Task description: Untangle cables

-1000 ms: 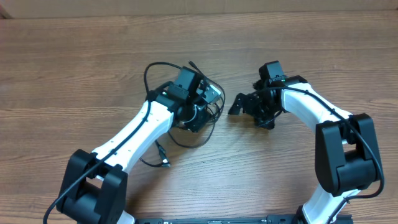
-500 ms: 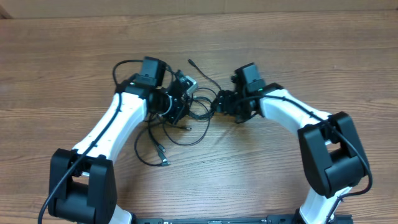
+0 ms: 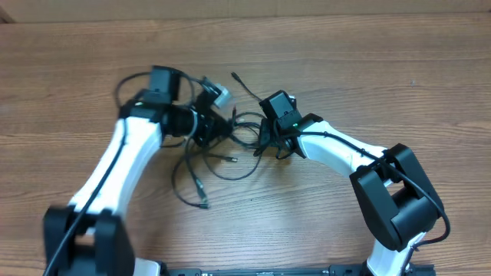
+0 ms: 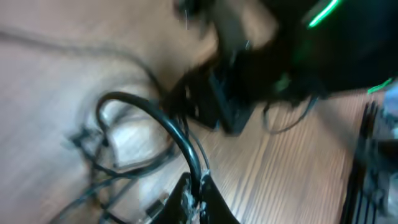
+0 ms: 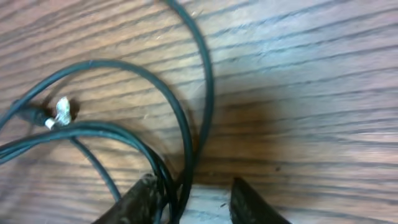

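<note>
**Left.** My left arm (image 3: 126, 165) extends from the lower left. My left claw (image 4: 198, 200) is clenched on one strand of the cables (image 4: 177, 134), and that strand arches up out of the fingertips. The wrist view is blurred. Below this claw a loose strand trails across the wooden table (image 3: 368, 69) to a plug end (image 3: 204, 204).

**Centre.** The rest of the cables lies in tangled loops on the table between my two claws.

**Right.** My right claw (image 5: 193, 202) points down at the right edge of the tangle. Its fingers stand apart but are closing, with two strands running between them close to one finger. A silver-tipped plug (image 5: 60, 111) lies to the left of those strands. A second plug end (image 3: 234, 77) lies above the tangle, apart from both claws.
</note>
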Controlling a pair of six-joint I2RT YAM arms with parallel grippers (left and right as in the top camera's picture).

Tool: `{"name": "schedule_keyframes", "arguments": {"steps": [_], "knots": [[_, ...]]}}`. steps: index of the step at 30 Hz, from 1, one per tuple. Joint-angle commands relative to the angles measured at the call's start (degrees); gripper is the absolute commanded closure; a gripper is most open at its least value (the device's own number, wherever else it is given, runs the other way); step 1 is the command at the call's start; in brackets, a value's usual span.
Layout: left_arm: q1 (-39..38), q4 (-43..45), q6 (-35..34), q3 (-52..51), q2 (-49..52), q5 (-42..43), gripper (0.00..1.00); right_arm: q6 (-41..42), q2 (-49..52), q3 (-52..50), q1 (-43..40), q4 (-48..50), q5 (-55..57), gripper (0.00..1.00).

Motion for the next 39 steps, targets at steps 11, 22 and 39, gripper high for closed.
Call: {"name": "schedule_keyframes", "arguments": {"steps": [11, 22, 39], "knots": [[6.7, 13.9, -17.6, 0.8, -30.9, -1.0, 0.96, 2.0, 0.5, -0.6, -2.9, 0.1, 3.0, 0.65], [6.5, 1.0, -21.7, 0.8, -28.9, -14.8, 0.84, -3.2, 0.5, 1.8, -9.1, -7.6, -10.4, 0.38], [-14.6, 0.3, -7.8, 0.8, 0.5, -19.5, 0.45, -16.2, 0.5, 7.8, -11.1, -21.2, -18.8, 0.16]]}}
